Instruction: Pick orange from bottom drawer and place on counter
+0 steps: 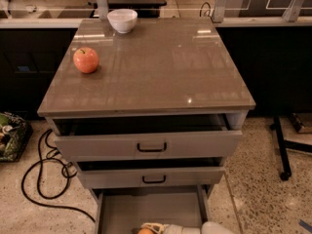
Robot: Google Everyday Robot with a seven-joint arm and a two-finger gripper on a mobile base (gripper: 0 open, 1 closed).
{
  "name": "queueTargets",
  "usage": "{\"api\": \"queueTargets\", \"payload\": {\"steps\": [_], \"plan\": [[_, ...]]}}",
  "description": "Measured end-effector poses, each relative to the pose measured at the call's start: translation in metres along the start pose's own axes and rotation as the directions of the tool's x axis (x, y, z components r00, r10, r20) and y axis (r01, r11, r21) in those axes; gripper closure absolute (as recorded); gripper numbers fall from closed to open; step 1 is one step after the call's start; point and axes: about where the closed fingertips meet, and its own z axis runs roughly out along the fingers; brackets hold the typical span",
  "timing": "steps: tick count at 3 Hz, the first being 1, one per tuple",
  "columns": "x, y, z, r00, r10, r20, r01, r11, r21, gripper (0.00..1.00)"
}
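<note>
The bottom drawer is pulled open at the foot of the grey cabinet, its flat grey floor showing. At the picture's lower edge the orange shows only as a small orange sliver inside the drawer. My gripper reaches in from the lower right, its pale fingers right at the orange. The white arm trails off to the right. The counter is the glossy grey-brown top of the cabinet.
A red-orange apple sits at the counter's left. A white bowl stands at its back edge. The two upper drawers are partly open. A black cable lies on the floor at left, a black stand leg at right.
</note>
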Motion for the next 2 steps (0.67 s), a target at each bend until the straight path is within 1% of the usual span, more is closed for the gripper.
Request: {"api": "queueTargets", "payload": {"steps": [1,2], "plan": [[-0.035,0.018,-0.032,0.999,-0.04,0.002,0.04,0.9947,0.095,1.0],[-0.062,0.033,-0.06,0.998,-0.068,0.009,0.065,0.9813,0.181,1.0]]}}
